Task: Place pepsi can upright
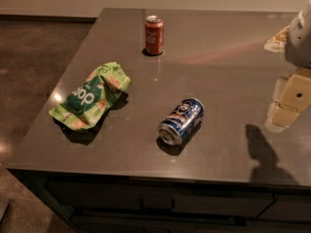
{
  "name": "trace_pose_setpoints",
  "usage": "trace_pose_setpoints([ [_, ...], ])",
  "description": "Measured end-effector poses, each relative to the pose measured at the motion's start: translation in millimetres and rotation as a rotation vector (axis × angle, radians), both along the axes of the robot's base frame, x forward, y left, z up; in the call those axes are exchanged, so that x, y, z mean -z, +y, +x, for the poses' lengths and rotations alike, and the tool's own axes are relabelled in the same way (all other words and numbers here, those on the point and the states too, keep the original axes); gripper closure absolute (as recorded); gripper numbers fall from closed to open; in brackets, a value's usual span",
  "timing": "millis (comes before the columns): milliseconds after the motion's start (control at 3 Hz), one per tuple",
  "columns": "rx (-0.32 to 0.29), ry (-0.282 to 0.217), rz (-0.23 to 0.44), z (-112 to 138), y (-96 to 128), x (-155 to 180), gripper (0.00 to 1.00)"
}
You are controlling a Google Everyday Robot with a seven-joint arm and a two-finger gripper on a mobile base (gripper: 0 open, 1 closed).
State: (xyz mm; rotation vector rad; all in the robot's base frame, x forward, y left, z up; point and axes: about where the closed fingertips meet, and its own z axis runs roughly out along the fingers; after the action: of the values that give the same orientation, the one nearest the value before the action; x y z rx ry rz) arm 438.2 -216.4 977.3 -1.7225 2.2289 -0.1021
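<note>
Now | dark counter, brown floor | pepsi can lying | tool right

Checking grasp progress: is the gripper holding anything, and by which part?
Nothing. The gripper hangs at the right edge, apart from the dark-blue aluminium pepsi can lying sideways on the grey table.

Pepsi can on counter, end effector right.
</note>
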Motion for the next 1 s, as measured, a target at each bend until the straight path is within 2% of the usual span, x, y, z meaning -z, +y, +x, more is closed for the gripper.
trace_pose_setpoints([
  [333, -0.009, -0.004, -0.001, 2, 1, 0, 0.0],
  [667, -0.051, -0.019, -0.008, 8, 7, -3, 0.0],
  [1000, -0.155, -0.005, -0.032, 24, 18, 11, 0.0],
])
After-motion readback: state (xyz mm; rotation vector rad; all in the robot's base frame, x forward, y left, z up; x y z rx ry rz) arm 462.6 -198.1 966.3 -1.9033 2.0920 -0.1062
